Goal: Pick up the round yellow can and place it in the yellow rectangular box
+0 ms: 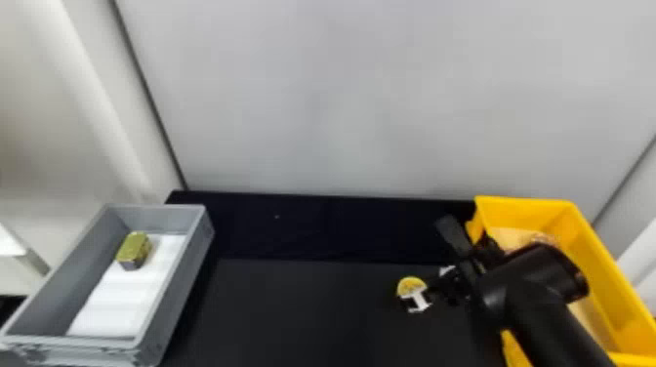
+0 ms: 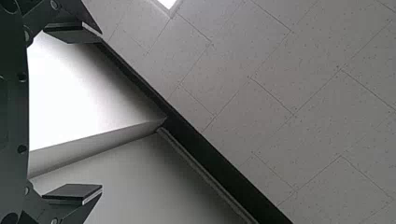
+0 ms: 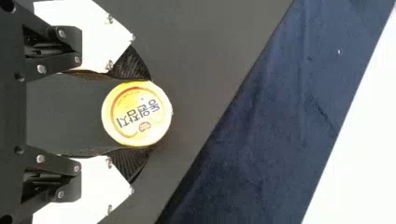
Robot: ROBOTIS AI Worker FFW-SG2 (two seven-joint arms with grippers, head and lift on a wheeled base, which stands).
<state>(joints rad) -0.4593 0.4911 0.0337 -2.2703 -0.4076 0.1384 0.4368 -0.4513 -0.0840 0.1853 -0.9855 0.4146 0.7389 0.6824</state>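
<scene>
My right gripper [image 1: 432,288] reaches in from the lower right, over the black table just left of the yellow rectangular box [image 1: 593,249]. The round yellow can [image 1: 411,287] is at its fingertips, yellow lid up. In the right wrist view the right gripper [image 3: 135,114] is shut on the can [image 3: 137,114], one finger against each side. The left arm is parked, its gripper [image 2: 77,114] open with nothing between the fingers, facing a wall and the ceiling.
A grey bin [image 1: 175,293] stands at the left, holding a small gold-topped block [image 1: 134,250] on a white sheet [image 1: 128,297]. Behind the black table [image 1: 302,307] rises a pale panel [image 1: 366,97]. The right forearm overlaps the yellow box's near left side.
</scene>
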